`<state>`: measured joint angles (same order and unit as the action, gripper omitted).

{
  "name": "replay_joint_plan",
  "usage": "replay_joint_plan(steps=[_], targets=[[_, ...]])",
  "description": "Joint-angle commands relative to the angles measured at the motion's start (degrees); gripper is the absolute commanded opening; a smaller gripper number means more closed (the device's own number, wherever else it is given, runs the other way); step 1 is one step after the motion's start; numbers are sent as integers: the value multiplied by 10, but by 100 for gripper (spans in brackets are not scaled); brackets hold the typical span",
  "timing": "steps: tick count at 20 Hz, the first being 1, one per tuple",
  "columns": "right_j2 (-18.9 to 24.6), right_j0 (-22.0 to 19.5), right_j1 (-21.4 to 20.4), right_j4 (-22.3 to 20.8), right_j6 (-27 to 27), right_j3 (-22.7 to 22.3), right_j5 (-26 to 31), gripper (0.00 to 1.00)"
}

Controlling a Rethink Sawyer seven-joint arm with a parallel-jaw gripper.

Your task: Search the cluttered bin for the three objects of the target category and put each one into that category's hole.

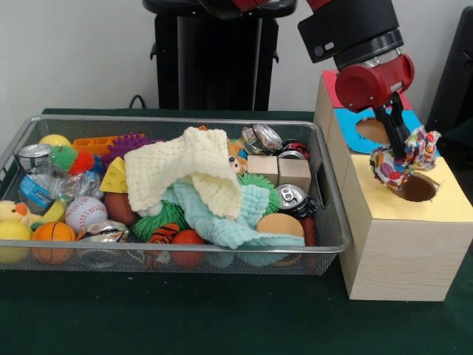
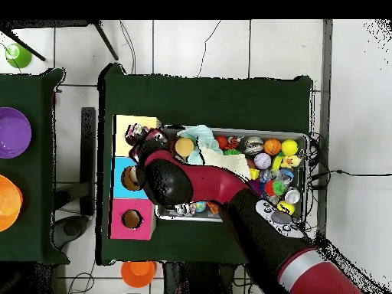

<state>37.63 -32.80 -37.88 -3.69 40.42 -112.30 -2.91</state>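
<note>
The wire mesh bin (image 1: 331, 194) holds a jumble of balls, cans, blocks and a cream cloth (image 1: 194, 169) over a mint cloth (image 1: 222, 214). My gripper (image 1: 400, 151) is shut on a patterned cloth bundle (image 1: 403, 157) and holds it just above the round hole (image 1: 416, 188) in the yellow top of the wooden box (image 1: 403, 251). In the overhead view the gripper (image 2: 140, 138) and bundle (image 2: 135, 134) sit over the yellow top (image 2: 130, 122), which hides the hole. No other patterned bundle shows in the bin.
Blue-topped hole (image 1: 372, 130) and red-topped box (image 1: 330, 87) stand behind the yellow one; in the overhead view blue hole (image 2: 129, 178) and red hole (image 2: 132, 220). The bin (image 2: 304, 138) lies beside the boxes. Purple (image 2: 14, 132) and orange (image 2: 6, 201) bowls sit on another table.
</note>
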Motion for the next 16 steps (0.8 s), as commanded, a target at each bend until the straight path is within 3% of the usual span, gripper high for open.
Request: replay_joint_plan(steps=[1,16], targets=[[14,5,35,-31,142,-6,-32,0],[12,8,65,-33,140,-1,-37,0]])
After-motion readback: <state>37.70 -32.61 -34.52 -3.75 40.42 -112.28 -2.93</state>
